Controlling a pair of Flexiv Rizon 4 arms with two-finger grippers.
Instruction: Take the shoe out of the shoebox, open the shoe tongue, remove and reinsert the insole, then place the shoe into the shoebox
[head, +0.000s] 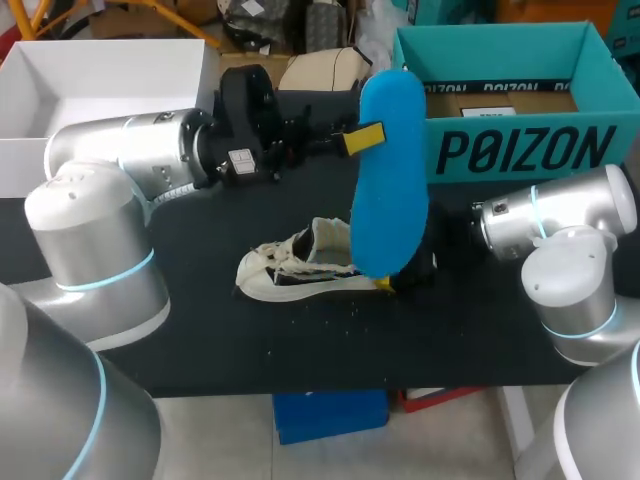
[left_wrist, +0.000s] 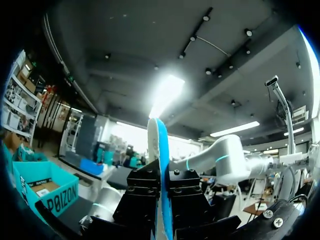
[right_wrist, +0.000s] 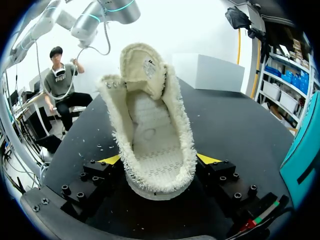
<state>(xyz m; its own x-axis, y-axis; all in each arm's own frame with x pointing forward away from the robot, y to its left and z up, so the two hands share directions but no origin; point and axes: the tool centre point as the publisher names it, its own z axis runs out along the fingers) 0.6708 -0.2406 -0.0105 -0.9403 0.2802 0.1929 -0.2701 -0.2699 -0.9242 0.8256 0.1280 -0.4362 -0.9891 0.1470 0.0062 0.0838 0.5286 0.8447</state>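
A blue insole (head: 390, 180) stands on edge in the air above the shoe, and my left gripper (head: 362, 138) is shut on its upper part. In the left wrist view the insole (left_wrist: 161, 145) shows edge-on between the closed fingers of that gripper (left_wrist: 164, 187). The cream shoe (head: 300, 268) lies on the black table with its toe to the left and its tongue pulled open. My right gripper (head: 403, 275) holds the shoe's heel from both sides. In the right wrist view the shoe (right_wrist: 152, 135) sits between the gripper's (right_wrist: 160, 165) yellow tips, its inside bare.
The teal shoebox (head: 500, 150) stands open at the back right, close behind the insole. A white box (head: 100, 80) sits at the back left. The black table (head: 300, 340) has small crumbs scattered in front of the shoe.
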